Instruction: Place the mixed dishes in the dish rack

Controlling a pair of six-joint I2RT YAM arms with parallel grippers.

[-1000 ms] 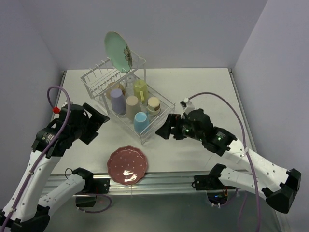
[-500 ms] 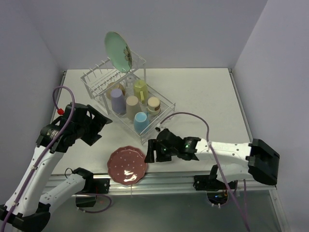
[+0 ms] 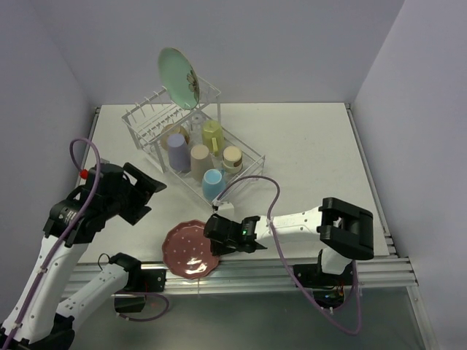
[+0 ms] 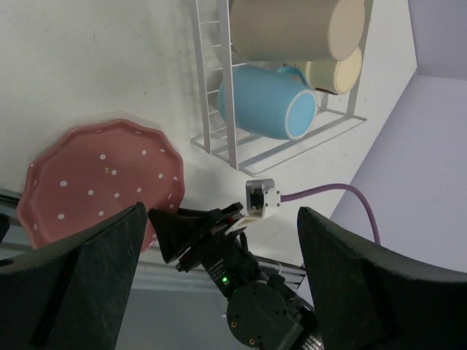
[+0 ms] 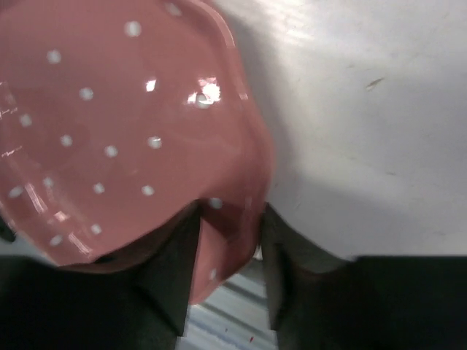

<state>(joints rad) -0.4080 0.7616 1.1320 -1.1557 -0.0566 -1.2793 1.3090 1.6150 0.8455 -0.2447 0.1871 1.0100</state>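
Observation:
The pink dotted scalloped plate (image 3: 188, 253) (image 4: 95, 182) (image 5: 117, 124) lies flat near the table's front edge. My right gripper (image 3: 211, 237) (image 5: 228, 222) reaches in low from the right and is closing on the plate's right rim, one finger over the plate and one outside it. My left gripper (image 3: 146, 197) (image 4: 219, 219) hangs open above the table, left of the plate, holding nothing. The dish rack (image 3: 248, 154) holds the mint-green plate (image 3: 179, 76) upright on its raised tier, and lavender (image 3: 177, 152), beige (image 3: 200, 160), yellow (image 3: 212, 135) and light-blue (image 3: 213, 184) cups in its tray.
A cream cup (image 3: 232, 157) also sits in the rack tray. The right arm's purple cable (image 3: 248, 182) loops over the table beside the rack's near corner. A metal rail (image 3: 292, 266) runs along the front edge, just below the plate.
The right arm swung left and down from beside the rack to the plate's right rim, and its jaws narrowed onto it. The left gripper shifted slightly and stayed open.

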